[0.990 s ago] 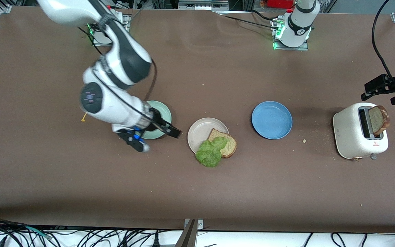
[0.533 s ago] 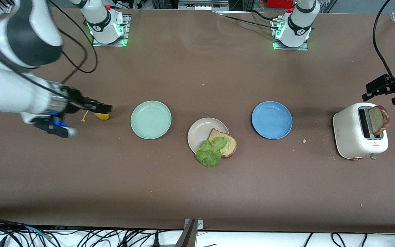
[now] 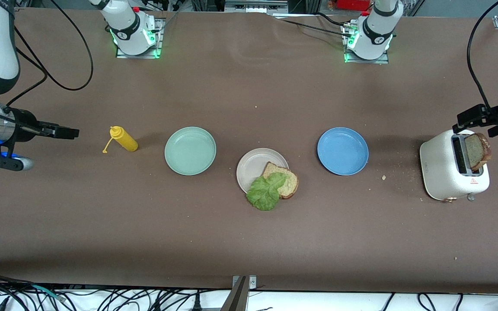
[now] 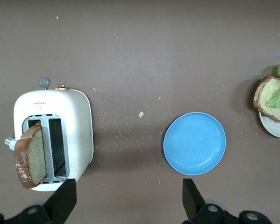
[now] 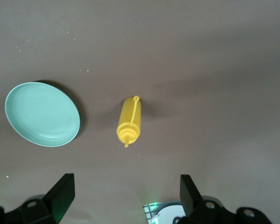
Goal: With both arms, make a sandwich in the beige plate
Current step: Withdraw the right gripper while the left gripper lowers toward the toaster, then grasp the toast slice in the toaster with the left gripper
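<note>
The beige plate (image 3: 253,166) lies mid-table between two other plates. One bread slice (image 3: 290,182) rests half over its rim, and a lettuce leaf (image 3: 266,192) lies on the slice and hangs off the plate. A second bread slice (image 3: 478,151) sticks up from the white toaster (image 3: 441,172) at the left arm's end. My left gripper (image 3: 482,123) hangs open and empty over the table at the toaster's edge; its wrist view shows the toaster (image 4: 77,126) and the slice (image 4: 30,156). My right gripper (image 3: 61,131) is open and empty over the right arm's end.
A yellow squeeze bottle (image 3: 123,139) lies beside the mint-green plate (image 3: 190,150) toward the right arm's end. A blue plate (image 3: 343,150) sits between the beige plate and the toaster. Crumbs are scattered round the toaster.
My right arm has swung away from the mint-green plate to its own end of the table, uncovering the yellow bottle. My left gripper has shifted slightly closer to the toaster.
</note>
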